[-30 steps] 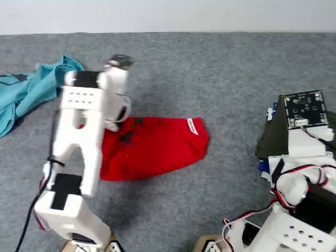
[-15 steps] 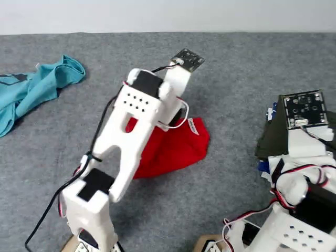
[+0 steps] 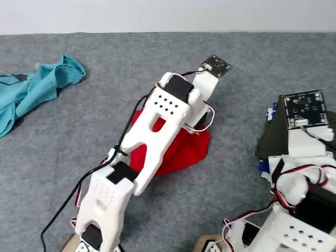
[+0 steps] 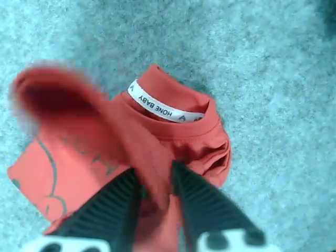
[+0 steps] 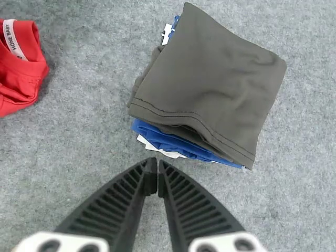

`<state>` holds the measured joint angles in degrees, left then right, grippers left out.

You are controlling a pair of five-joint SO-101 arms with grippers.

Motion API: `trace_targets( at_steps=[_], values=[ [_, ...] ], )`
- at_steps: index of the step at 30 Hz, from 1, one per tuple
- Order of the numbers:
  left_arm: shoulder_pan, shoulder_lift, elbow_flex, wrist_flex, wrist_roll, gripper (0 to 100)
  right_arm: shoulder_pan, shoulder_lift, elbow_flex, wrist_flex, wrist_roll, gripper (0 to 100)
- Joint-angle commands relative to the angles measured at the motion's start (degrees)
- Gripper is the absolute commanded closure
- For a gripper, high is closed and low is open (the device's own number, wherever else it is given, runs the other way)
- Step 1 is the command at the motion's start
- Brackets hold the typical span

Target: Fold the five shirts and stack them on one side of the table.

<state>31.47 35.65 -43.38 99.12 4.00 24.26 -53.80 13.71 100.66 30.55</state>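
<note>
Between the left gripper's [image 4: 154, 177] fingers a fold of the red shirt [image 4: 79, 173] is pinched. Its collar [image 4: 167, 111] is seen just beyond the fingertips, bunched on the grey table [image 3: 252, 68]. The left arm [image 3: 157, 131] is stretched diagonally over the shirt, wrist pitched down. The right gripper [image 5: 153, 167] is held above the table, fingers pressed together on nothing. Just ahead of its tips a folded stack is noted, dark grey shirt [image 5: 210, 89] over blue shirt [image 5: 173, 143]. A teal shirt [image 3: 37, 89] lies crumpled well apart.
</note>
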Motion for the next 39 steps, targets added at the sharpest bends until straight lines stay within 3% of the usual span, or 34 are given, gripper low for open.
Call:
trace_targets(
  at_steps=[1,10,16,19,24,33,39],
  values=[
    [-0.18,-0.62,-2.24,1.49,2.20,80,0.13,-0.75,-0.18,2.33,0.35,98.4],
    [-6.86,-9.76,-0.66,1.49,2.02,80,1.71,-0.75,-0.18,2.33,0.35,98.4],
    [-14.59,-12.92,8.66,1.32,-3.08,98,5.85,-0.75,-0.09,2.33,0.35,98.4],
    [-16.26,-11.96,16.04,-0.88,-5.45,99,6.02,-0.84,-0.09,2.33,0.35,98.4],
    [-15.56,-6.24,19.47,-3.25,-5.54,100,5.85,-0.84,-0.09,2.33,0.35,98.4],
    [-14.24,7.65,12.97,-2.64,-5.36,100,5.85,-0.84,-0.09,2.33,0.53,98.4],
    [-8.18,7.21,11.56,1.41,-5.19,100,5.85,-0.84,-0.09,2.33,0.53,98.4]
  ],
)
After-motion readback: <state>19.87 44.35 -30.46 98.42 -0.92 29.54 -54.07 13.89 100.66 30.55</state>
